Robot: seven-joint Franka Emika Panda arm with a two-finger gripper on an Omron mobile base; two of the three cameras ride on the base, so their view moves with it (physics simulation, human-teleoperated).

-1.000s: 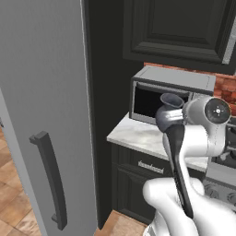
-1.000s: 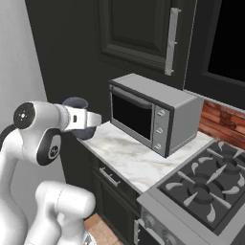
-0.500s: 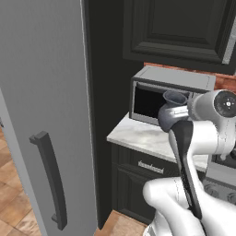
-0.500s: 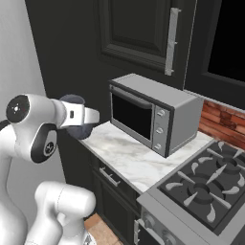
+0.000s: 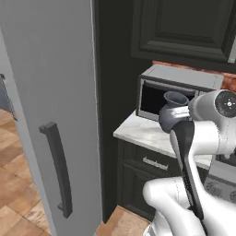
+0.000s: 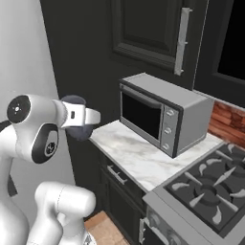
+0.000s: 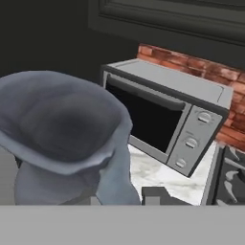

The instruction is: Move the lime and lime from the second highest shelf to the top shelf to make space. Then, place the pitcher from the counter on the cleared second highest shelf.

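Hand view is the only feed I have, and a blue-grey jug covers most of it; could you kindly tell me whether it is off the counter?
Observer: Yes. In the right base view the pitcher hangs in the air beside the marble counter, past its left end, not resting on it.
Operator: Thank you. Is it upright?
Observer: In the left base view the pitcher stands roughly upright, flared rim on top, at the arm's wrist.
Operator: What lies to the arm's left?
Observer: The left base view shows a tall grey fridge door with a dark handle, seen from its outer side; no shelves are visible from here.
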